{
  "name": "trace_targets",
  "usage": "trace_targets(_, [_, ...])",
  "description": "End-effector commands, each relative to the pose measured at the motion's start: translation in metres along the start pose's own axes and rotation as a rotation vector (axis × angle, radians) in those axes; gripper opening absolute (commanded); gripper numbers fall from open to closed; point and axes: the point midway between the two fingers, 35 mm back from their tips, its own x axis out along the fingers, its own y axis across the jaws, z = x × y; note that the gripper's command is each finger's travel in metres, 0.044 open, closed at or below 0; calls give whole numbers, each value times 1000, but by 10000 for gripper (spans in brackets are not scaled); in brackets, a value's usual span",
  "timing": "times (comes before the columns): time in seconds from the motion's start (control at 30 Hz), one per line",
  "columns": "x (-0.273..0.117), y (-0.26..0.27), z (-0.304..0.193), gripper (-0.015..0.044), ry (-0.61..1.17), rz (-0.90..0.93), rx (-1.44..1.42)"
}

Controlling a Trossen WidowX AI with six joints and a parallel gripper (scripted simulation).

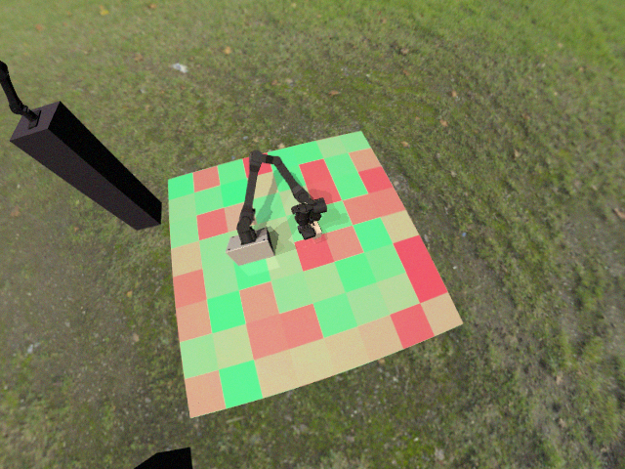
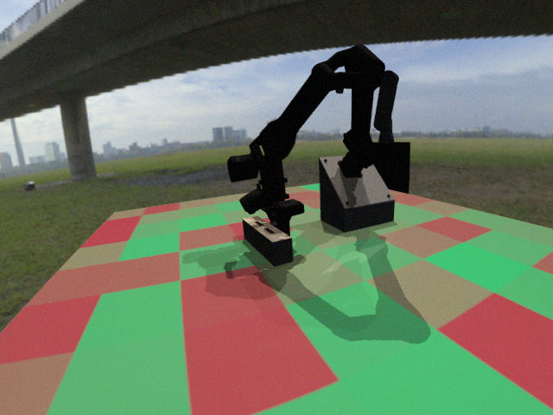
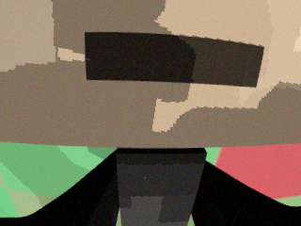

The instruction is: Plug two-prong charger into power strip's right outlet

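Observation:
My gripper (image 3: pixel 152 157) (image 1: pixel 308 228) (image 2: pixel 280 215) is shut on the dark grey two-prong charger (image 3: pixel 161 196) and points down at the power strip. The power strip (image 3: pixel 75 109) (image 2: pixel 268 241) (image 1: pixel 316 230) is a beige-topped block lying on the chequered mat. In the wrist view it fills the upper half, with a long dark outlet recess (image 3: pixel 172 59) across it. The charger's front end meets the strip's near side. Its prongs do not show. I cannot tell which outlet the charger is at.
The arm's grey wedge-shaped base (image 1: pixel 249 247) (image 2: pixel 357 201) stands on the mat (image 1: pixel 322 322) (image 2: pixel 250 348) close to the strip. A long black beam (image 1: pixel 85 166) hangs at the left in the top view. Grass surrounds the mat.

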Motion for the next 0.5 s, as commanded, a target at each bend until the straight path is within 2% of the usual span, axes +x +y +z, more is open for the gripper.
trace_targets(0.0, [0,1,2,0,-1,4,6])
trace_targets(0.47, [-1,1,8,0,-1,4,6])
